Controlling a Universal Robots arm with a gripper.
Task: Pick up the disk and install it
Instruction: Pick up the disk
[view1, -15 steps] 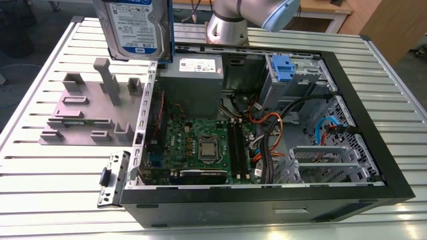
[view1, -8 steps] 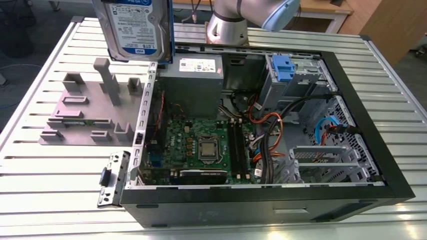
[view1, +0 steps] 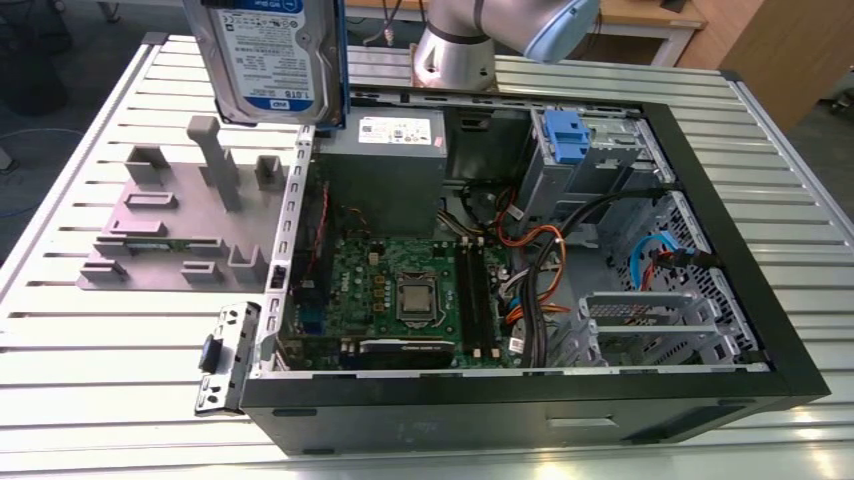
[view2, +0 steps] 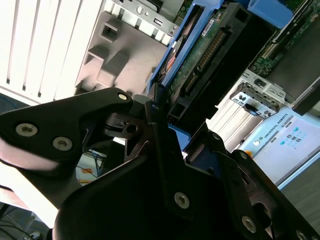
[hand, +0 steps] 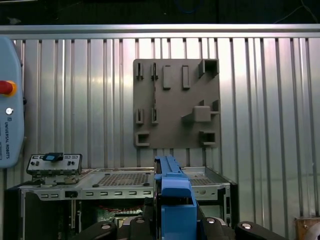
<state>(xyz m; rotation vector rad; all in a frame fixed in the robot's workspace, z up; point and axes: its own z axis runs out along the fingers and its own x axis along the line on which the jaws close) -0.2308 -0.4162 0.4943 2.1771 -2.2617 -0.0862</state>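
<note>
The slatted metal table (view1: 120, 370) carried a large open black computer case (view1: 534, 420), its motherboard and cables exposed. A flat grey fixture plate with upright pegs (view1: 160, 225) lay just beside the case on the exterior view's left. Inside the case, a grey power supply box (view1: 387, 165) sat near a blue-handled caddy (view1: 566, 135). The silver-grey disk in its blue caddy (view1: 267, 60) hung upright in the air above the plate's far end, its top cut off by the frame. In the second wrist view the black gripper (view2: 167, 122) appeared clamped on the caddy's edge, though its linkage hid the contact.
</note>
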